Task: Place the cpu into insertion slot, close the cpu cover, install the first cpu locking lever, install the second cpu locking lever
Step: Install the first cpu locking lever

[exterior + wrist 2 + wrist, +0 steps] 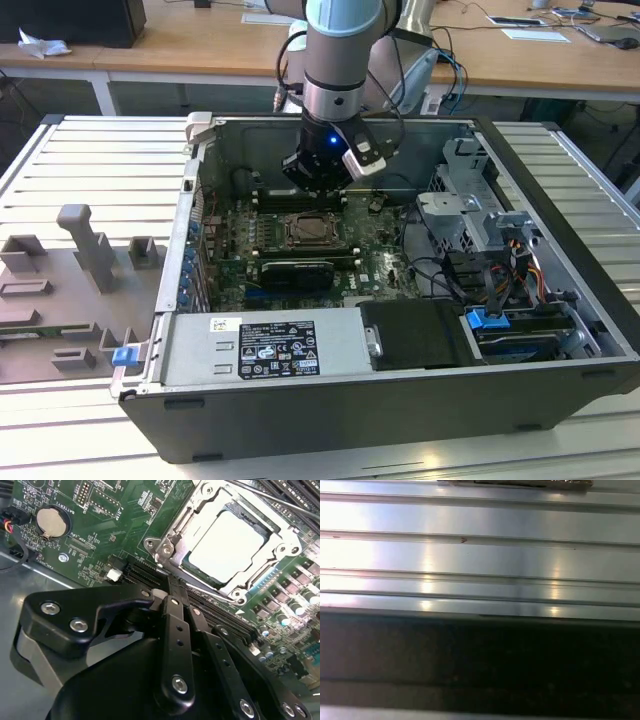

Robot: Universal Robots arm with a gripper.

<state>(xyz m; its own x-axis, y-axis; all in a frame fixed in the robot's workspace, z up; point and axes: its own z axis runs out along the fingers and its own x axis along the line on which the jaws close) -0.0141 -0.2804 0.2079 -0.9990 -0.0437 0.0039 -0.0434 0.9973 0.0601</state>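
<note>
Step in hand: the cpu (pixel 226 547) already lies in its socket with the cpu cover (pixel 200 515) down around it; judged to be the lever stage, the work now at the socket's edge
Tool (pixel 172 592): fingers pressed together, nothing between them; tip just beside the socket's near corner, over the memory slots (pixel 150 577); in the exterior view the tool (pixel 322 180) hangs inside the open computer case (pixel 560 300), just behind the socket
Doing it well: keep the closed tip low and square to the lever wire; push along the frame edge, not onto the chip top; watch that the cover stays flat
Cpu, look: flat square, pale silver-beige lid, matt, no marks legible; level in the seat
Cover, look: bright silver frame with large centre cut-out, lying over the chip's margins
Location: centre of the green motherboard (pixel 100 520); case on a ribbed metal bench (pixel 90 160)
</note>
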